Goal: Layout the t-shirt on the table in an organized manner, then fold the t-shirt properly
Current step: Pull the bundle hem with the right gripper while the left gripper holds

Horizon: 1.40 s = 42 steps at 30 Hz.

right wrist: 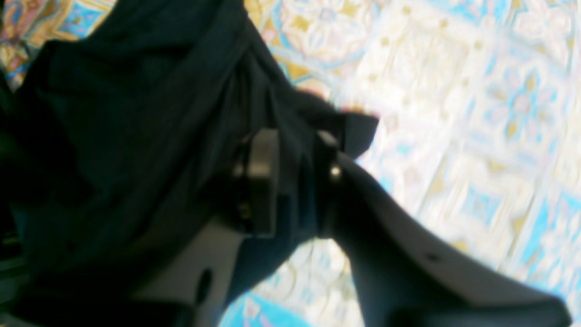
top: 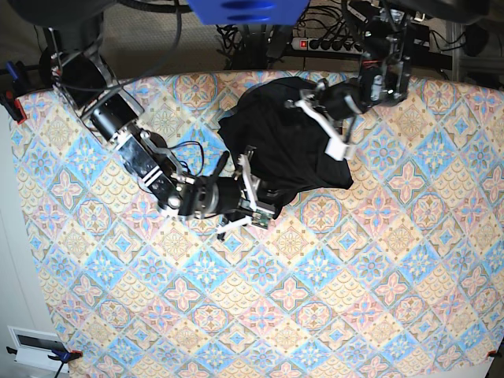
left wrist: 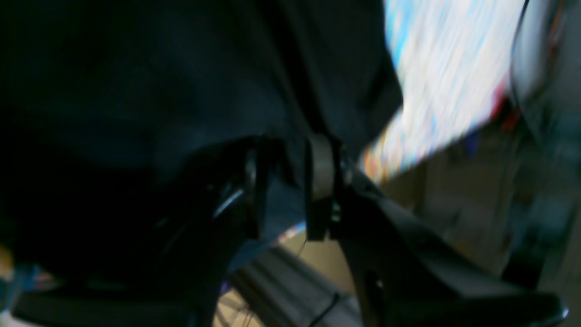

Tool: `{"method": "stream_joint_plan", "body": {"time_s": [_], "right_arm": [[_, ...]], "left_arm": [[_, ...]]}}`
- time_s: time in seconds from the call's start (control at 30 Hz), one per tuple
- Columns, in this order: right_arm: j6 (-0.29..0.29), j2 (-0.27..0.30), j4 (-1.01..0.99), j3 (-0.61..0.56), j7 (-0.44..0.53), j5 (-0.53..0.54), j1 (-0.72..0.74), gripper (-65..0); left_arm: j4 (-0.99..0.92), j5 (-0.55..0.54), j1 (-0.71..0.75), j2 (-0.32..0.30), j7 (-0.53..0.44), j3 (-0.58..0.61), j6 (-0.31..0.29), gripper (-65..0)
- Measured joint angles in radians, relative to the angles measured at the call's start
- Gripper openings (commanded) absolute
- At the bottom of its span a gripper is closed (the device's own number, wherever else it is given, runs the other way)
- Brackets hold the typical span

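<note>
The t-shirt point(top: 283, 150) is bunched in a dark heap on the table point(top: 331, 315), in the upper middle of the base view. Its lower edge is below the part-open right gripper point(top: 253, 201), nothing being caught between the jaws. Its upper right part is below the part-open left gripper point(top: 323, 126), with likewise nothing between the jaws.

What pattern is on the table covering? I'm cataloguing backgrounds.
Diamond floral tiles in pastel blue, pink and yellow cover the table, clearest in the base view.
</note>
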Motion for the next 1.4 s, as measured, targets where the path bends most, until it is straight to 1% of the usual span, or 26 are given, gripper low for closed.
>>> {"method": "stream_joint_plan", "body": {"time_s": [0.1,0.13,0.17,0.23,0.27,0.3,0.37,0.4,0.43,0.5,0.53,0.57,0.6,0.67,0.73,0.8,0.87,0.9,1.0,1.03,1.13,1.23,1.33,1.4], "right_arm": [[0.000,-0.043,-0.066,-0.048,0.002,-0.001,0.033,-45.1],[0.000,-0.053,-0.089,-0.065,0.003,0.004,0.042,-45.1],[0.013,-0.061,-0.114,-0.079,0.003,0.006,0.050,-45.1],[0.006,-0.084,-0.161,-0.098,-0.001,-0.003,0.063,-44.9],[-0.007,-0.101,-0.179,-0.104,-0.005,-0.015,0.065,-44.8],[-0.008,-0.119,-0.192,-0.114,-0.008,-0.016,0.072,-44.8],[0.014,-0.165,-0.224,-0.117,0.012,-0.011,0.085,-44.8],[0.013,-0.181,-0.245,-0.117,0.031,-0.032,0.088,-44.8],[0.009,-0.193,-0.266,-0.117,0.040,-0.074,0.090,-44.8],[0.008,-0.192,-0.317,-0.117,0.036,-0.155,0.092,-44.8],[0.007,-0.181,-0.348,-0.116,0.026,-0.191,0.090,-44.8],[0.007,-0.167,-0.372,-0.112,0.041,-0.214,0.084,-44.8],[0.006,-0.156,-0.384,-0.105,0.064,-0.201,0.084,-44.8],[0.019,-0.167,-0.397,-0.105,0.049,-0.228,0.095,-44.8],[0.058,-0.174,-0.398,-0.107,0.054,-0.240,0.095,-44.8],[0.079,-0.174,-0.398,-0.106,0.054,-0.242,0.095,-45.1],[0.081,-0.173,-0.399,-0.106,0.063,-0.241,0.095,-46.0],[0.085,-0.171,-0.399,-0.106,0.064,-0.241,0.094,-48.0],[0.092,-0.171,-0.399,-0.093,0.062,-0.237,0.087,-60.6],[0.100,-0.173,-0.399,-0.072,0.056,-0.236,0.082,-65.0],[0.104,-0.176,-0.393,0.024,0.038,-0.241,0.069,-64.1],[0.095,-0.159,-0.341,0.115,0.034,-0.249,0.072,-65.0],[0.094,-0.164,-0.303,0.206,0.036,-0.252,0.062,-65.0],[0.095,-0.165,-0.298,0.238,0.040,-0.246,0.034,-65.0]], "left_arm": [[-0.014,-0.048,0.026,0.000,-0.011,-0.058,-0.001,-51.9],[-0.023,-0.062,0.025,0.000,-0.014,-0.067,-0.001,-51.9],[-0.032,-0.069,0.024,0.002,-0.015,-0.073,-0.001,-51.9],[-0.042,-0.071,0.024,0.002,-0.018,-0.075,-0.001,-51.9],[-0.043,-0.071,0.025,0.002,-0.017,-0.075,0.000,-51.9],[-0.044,-0.071,0.027,0.003,-0.018,-0.075,0.000,-51.9],[-0.044,-0.072,0.027,0.003,-0.018,-0.072,-0.001,-51.9],[-0.044,-0.072,0.027,0.003,-0.017,-0.072,-0.001,-51.9],[-0.044,-0.072,0.027,0.003,-0.018,-0.073,-0.001,-51.9],[-0.044,-0.071,0.027,0.003,-0.018,-0.073,-0.001,-51.9],[-0.044,-0.071,0.024,0.003,-0.018,-0.073,-0.001,-51.9],[-0.044,-0.071,0.024,0.003,-0.018,-0.074,-0.001,-51.9],[-0.044,-0.072,0.022,0.003,-0.018,-0.074,-0.001,-51.9],[-0.044,-0.072,0.022,0.003,-0.018,-0.074,-0.001,-51.9],[-0.044,-0.072,0.022,0.003,-0.018,-0.074,-0.001,-51.9],[-0.044,-0.071,0.021,0.000,-0.018,-0.076,0.000,-51.9],[-0.044,-0.063,0.022,0.003,-0.018,-0.077,-0.001,-51.9],[-0.044,-0.065,0.022,0.006,-0.018,-0.075,-0.001,-51.9],[-0.044,-0.066,0.021,0.004,-0.018,-0.074,-0.001,-51.9],[-0.044,-0.066,0.019,0.003,-0.018,-0.075,-0.001,-51.9],[-0.044,-0.064,0.019,0.004,-0.018,-0.075,-0.001,-51.9],[-0.044,-0.063,0.019,0.003,-0.018,-0.075,-0.001,-51.9],[-0.045,-0.063,0.019,0.004,-0.018,-0.075,-0.001,-51.9],[-0.045,-0.063,0.019,0.003,-0.018,-0.075,-0.001,-51.9]]}}
